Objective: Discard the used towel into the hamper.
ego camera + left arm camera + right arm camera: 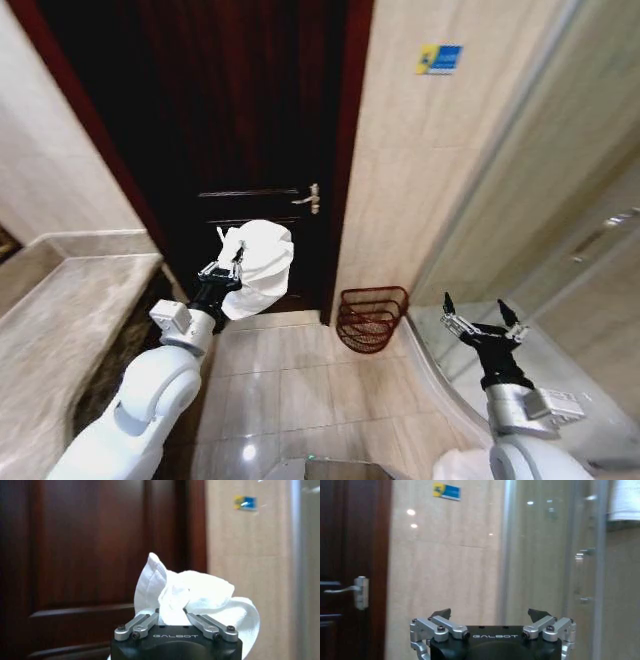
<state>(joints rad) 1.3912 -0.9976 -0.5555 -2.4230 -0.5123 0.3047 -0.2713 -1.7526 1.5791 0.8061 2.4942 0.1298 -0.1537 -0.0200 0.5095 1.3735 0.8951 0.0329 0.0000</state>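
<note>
White towel [258,265] pinched in left gripper [226,267], up by door; carry right till over hamper [372,318] rim, then release. Right gripper [480,318] idle, fingers spread.

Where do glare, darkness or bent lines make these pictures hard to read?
Head view: the dark door swallows detail behind the white towel held by the left tool; wall edges bow near the hamper; a light spot glares on the floor tiles. Right wrist view: lamp reflections dot the tiled wall above the open right tool.
</note>
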